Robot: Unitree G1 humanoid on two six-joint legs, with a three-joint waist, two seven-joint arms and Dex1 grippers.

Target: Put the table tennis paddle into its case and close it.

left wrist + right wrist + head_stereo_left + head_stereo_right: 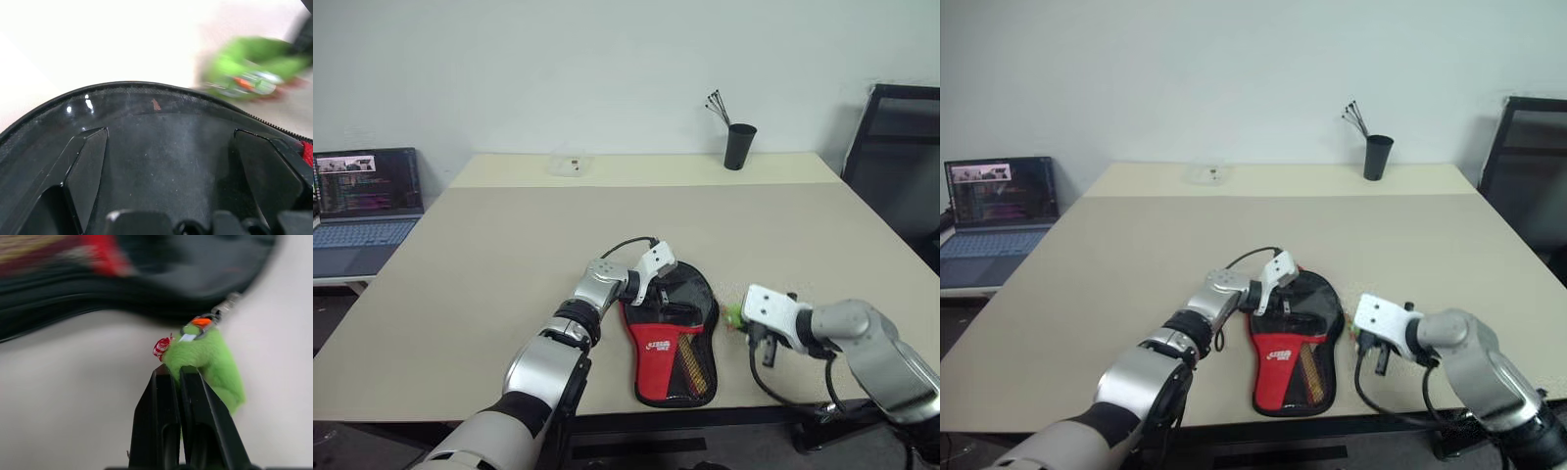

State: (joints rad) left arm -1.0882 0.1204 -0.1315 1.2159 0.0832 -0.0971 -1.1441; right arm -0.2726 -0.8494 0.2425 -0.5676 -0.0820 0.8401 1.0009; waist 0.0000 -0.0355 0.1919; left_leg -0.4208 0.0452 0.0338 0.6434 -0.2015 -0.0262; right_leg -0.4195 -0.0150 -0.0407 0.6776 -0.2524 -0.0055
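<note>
**Clerk:** Item one, the case. Where is it, and why is it held that way?

**Operator:** I have the case (671, 338) lying flat near the desk's (489, 255) front edge, about midway along it, narrow end toward that edge. My left gripper (658, 284) sits on the round end with its fingers spread wide, one either side on the black face. I judge it is there to pin the pouch so it does not slide while the zip is drawn.

**Clerk:** Item two, the right gripper.

**Operator:** My right gripper (177, 377) has its fingers pressed together on a small green fuzzy charm (210, 364). The charm hangs from the zip pull at the case's right side. Gripping it is my handle on the zip, as I read it.

**Clerk:** Item three, the paddle.

**Operator:** I judge the paddle is inside the case; striped wood shows through the mesh (693, 367) at the narrow end. I cannot see the blade itself.

**Clerk:** Condition of the case?

**Operator:** Soft, paddle-shaped. Round end glossy black. Lower half red with a white logo and a black mesh pocket. Zip teeth run along the right rim; how far they are closed, I cannot tell.

**Clerk:** Other stock?

**Operator:** A black cup (739, 147) near the far edge; a laptop (367, 211) off the left side.
</note>
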